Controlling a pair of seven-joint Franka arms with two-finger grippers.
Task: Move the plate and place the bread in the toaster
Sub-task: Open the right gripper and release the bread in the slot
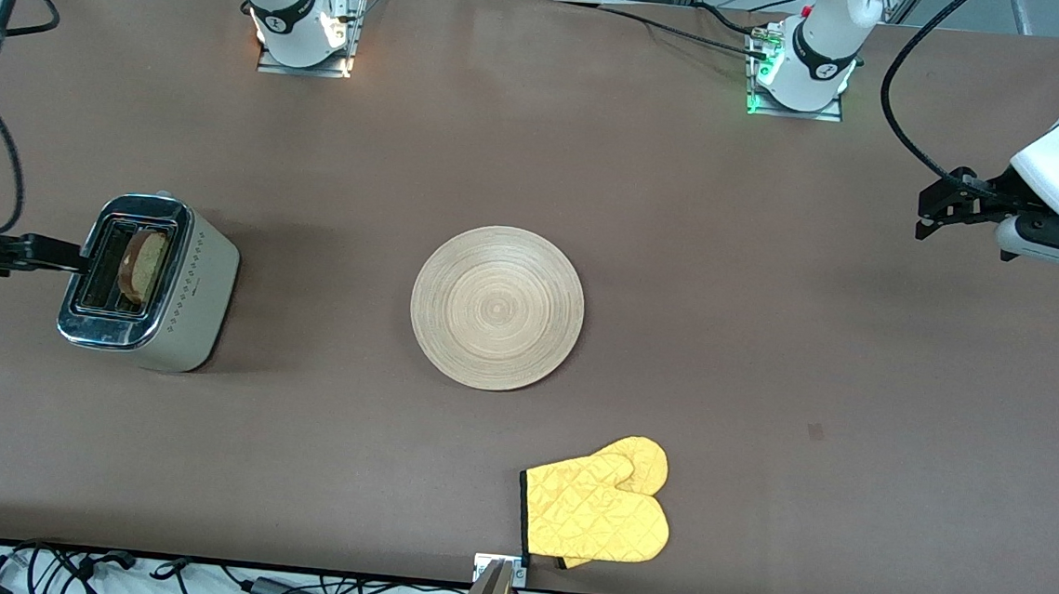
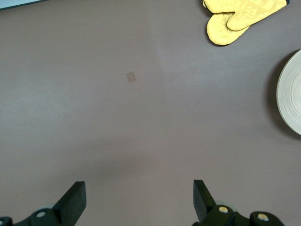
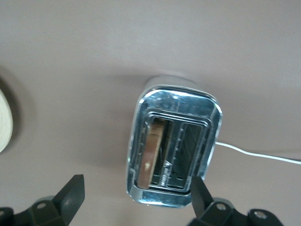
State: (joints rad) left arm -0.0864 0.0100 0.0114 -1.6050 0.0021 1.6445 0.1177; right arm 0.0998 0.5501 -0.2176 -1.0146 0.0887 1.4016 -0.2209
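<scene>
The toaster (image 1: 199, 297) stands toward the right arm's end of the table, chrome top up. The bread (image 1: 142, 265) stands on edge in the slot nearer the plate, and shows brown in the right wrist view (image 3: 153, 150). The pale wooden plate (image 1: 497, 307) lies bare at the table's middle. My right gripper (image 1: 57, 257) hangs over the toaster's (image 3: 174, 96) outer end, open, with nothing between its fingers (image 3: 136, 188). My left gripper (image 1: 936, 214) waits open over bare table at the left arm's end (image 2: 139, 193), and the plate's rim (image 2: 291, 94) shows at that view's edge.
A yellow oven mitt (image 1: 598, 511) lies near the table's front edge, nearer the camera than the plate, and shows in the left wrist view (image 2: 240, 19). The toaster's white cord (image 3: 254, 153) trails over the table. A small dark patch (image 1: 815, 432) marks the tabletop.
</scene>
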